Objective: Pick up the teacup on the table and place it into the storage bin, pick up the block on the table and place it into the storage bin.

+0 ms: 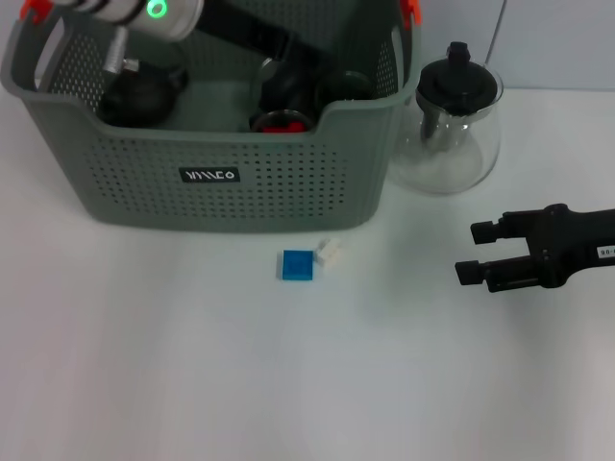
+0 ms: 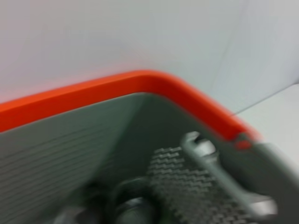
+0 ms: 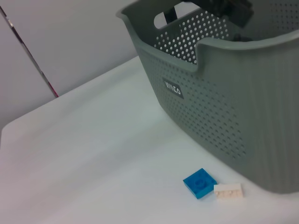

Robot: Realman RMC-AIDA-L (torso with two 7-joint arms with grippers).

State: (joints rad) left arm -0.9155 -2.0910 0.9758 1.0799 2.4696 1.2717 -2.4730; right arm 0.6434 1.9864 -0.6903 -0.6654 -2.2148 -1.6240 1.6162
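Two arms: left pincer reaches into storage bin, grip hidden; right pincer hovers open.

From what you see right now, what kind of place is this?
Probably a robot test bench, not a home: a plain white table holding only a storage bin, a glass teapot and two small blocks, blue and white.

Head camera looked down on the worktop and bin, left wrist camera sat close inside the bin's orange rim, right wrist camera faced the bin's labelled front from low, sharing the blue block with head view.
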